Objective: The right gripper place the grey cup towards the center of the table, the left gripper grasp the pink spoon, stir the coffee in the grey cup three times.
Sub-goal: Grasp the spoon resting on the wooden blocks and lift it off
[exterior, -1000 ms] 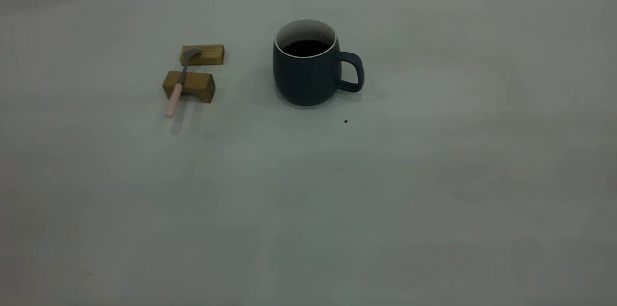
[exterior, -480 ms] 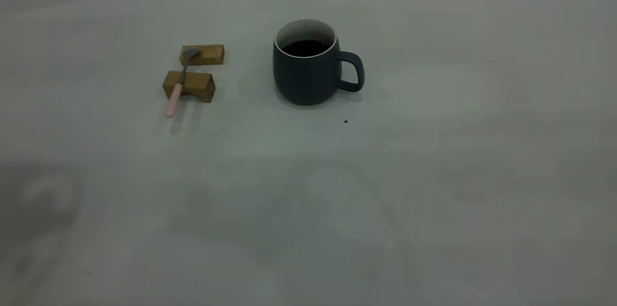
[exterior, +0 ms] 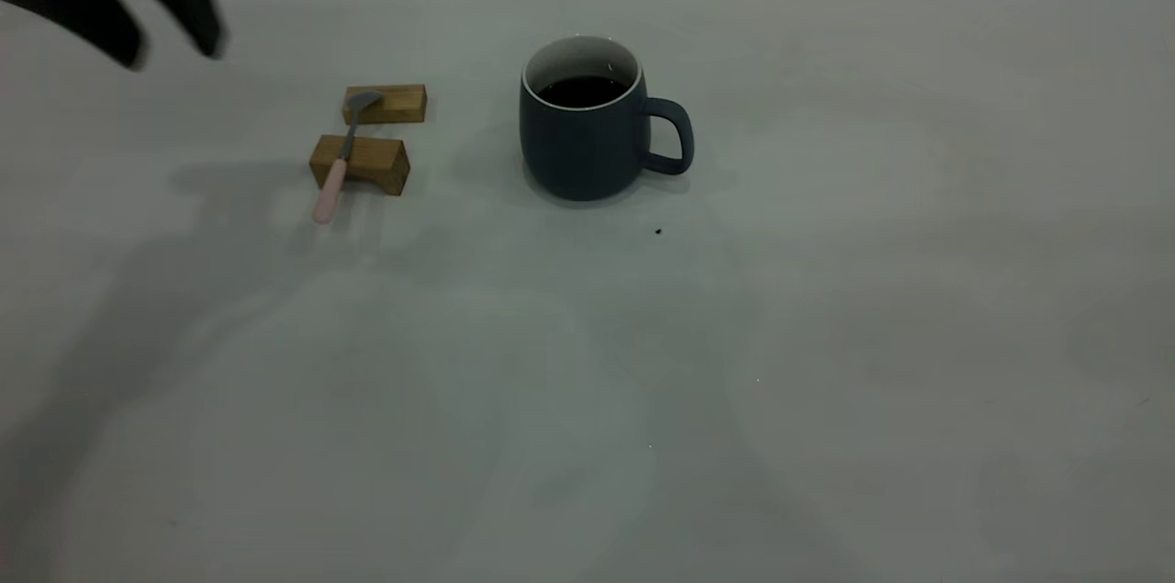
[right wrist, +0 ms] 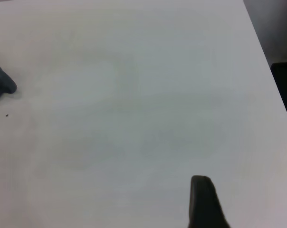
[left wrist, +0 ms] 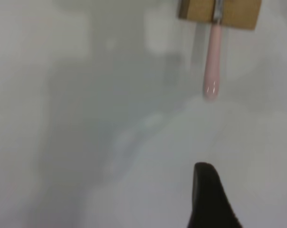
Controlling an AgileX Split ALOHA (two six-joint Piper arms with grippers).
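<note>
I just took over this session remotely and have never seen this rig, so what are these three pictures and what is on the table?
It is a table rig with two robot arms, each ending in a gripper.

The wide picture comes from a camera outside the rig. It shows the table, the grey cup with dark coffee in it, and the pink spoon lying across two wooden blocks. The left gripper hangs at the upper left, open and holding nothing.

The other two pictures come from cameras on the arms' wrists. The left one looks down on the spoon's pink handle. The right one shows mostly bare table, an edge of the cup and one finger of the right gripper.
</note>
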